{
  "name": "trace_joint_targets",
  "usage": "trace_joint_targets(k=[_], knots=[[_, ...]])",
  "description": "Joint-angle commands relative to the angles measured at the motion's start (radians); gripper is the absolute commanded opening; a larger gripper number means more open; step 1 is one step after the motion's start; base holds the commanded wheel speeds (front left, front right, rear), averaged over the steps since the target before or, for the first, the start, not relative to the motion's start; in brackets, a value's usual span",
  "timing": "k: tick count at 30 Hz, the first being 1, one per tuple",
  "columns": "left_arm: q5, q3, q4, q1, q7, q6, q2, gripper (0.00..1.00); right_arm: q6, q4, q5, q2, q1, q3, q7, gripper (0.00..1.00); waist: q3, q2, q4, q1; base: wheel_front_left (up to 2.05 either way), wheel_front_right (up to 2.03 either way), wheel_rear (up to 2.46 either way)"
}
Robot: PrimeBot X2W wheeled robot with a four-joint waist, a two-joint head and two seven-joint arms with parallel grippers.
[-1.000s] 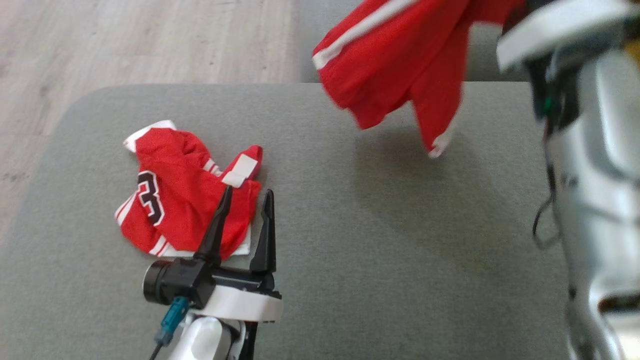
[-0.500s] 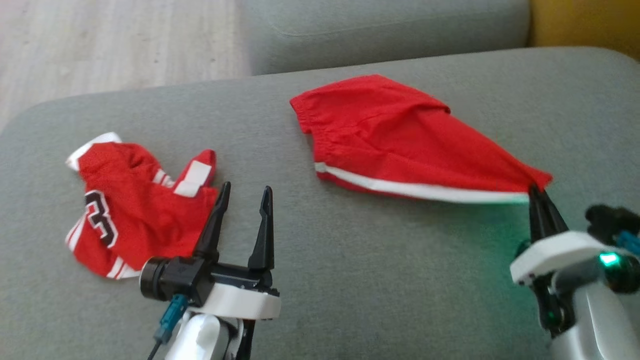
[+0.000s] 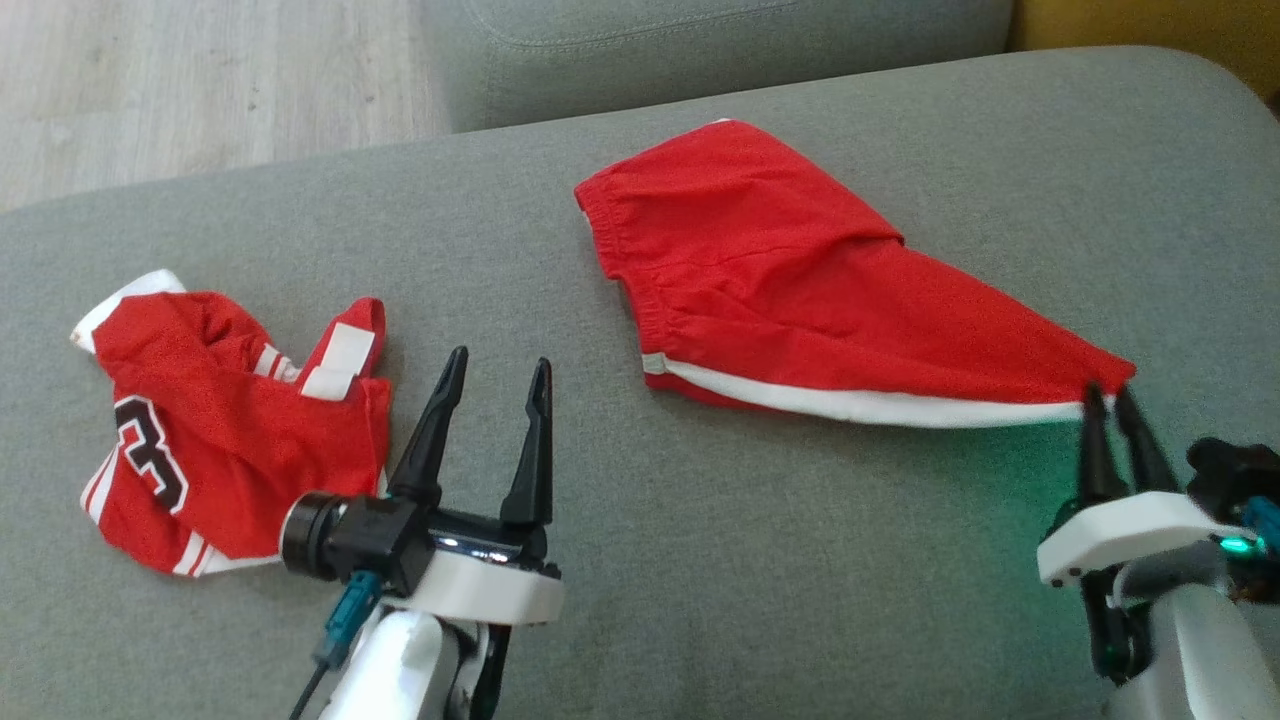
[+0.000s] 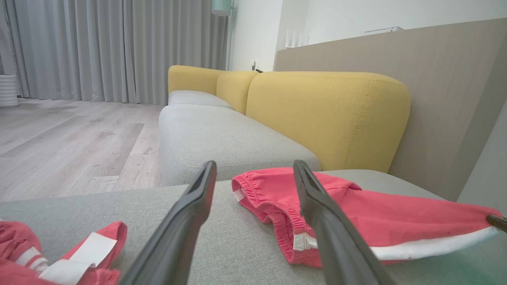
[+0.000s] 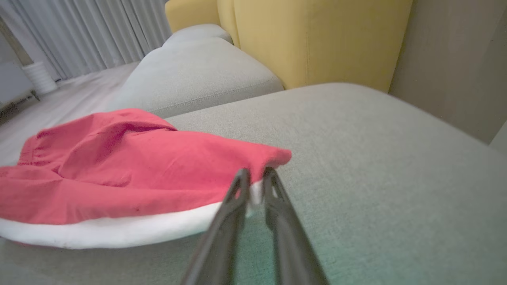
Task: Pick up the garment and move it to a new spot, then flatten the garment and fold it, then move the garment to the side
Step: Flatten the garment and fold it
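Fingers of the left gripper [image 3: 500, 358] stand spread and empty at the lower centre-left of the head view, above the grey sofa cushion [image 3: 700, 560]. Just left of them lies a crumpled red jersey [image 3: 220, 430] with a dark numeral. At lower right the right gripper [image 3: 1110, 392] is letting go of one corner of the red shorts [image 3: 800, 290]. They lie mid-frame on the cushion, drawn to a point at that corner, with a white band along the near edge and a gathered waistband at left. Wooden floor [image 3: 200, 80] shows at upper left.
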Motion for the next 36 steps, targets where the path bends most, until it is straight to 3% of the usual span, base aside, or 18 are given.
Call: trace_joint_targets(k=[1,7,18,27,36], knots=[[0.008,0.033,-0.03,-0.052,-0.005,-0.004,-0.001,1.0,-0.001,-0.042,-0.031,-0.005,-0.047,0.029,-0.026,1.0,0.001,0.0,0.0,0.0,0.0,0.0,0.0],[0.0,0.03,-0.024,-0.058,-0.005,-0.006,-0.001,1.0,-0.001,-0.13,-0.01,-0.005,-0.02,0.104,-0.123,1.0,-0.004,0.0,0.002,0.0,0.0,0.0,0.0],[0.004,0.003,0.017,-0.085,-0.005,-0.036,-0.001,1.0,-0.001,-0.266,0.059,-0.005,0.073,0.123,-0.137,1.0,0.018,0.0,-0.011,0.0,0.0,0.0,0.0],[0.018,-0.063,0.227,-0.221,0.043,-0.115,0.004,1.0,-0.001,-0.286,0.079,-0.005,0.059,0.133,-0.137,1.0,0.073,0.0,-0.067,0.0,0.0,0.0,0.0],[0.008,-0.084,0.381,-0.347,0.127,-0.134,0.018,1.0,-0.001,-0.287,0.104,-0.005,0.049,0.16,-0.138,1.0,0.115,0.0,-0.116,0.0,0.0,0.0,0.0]])
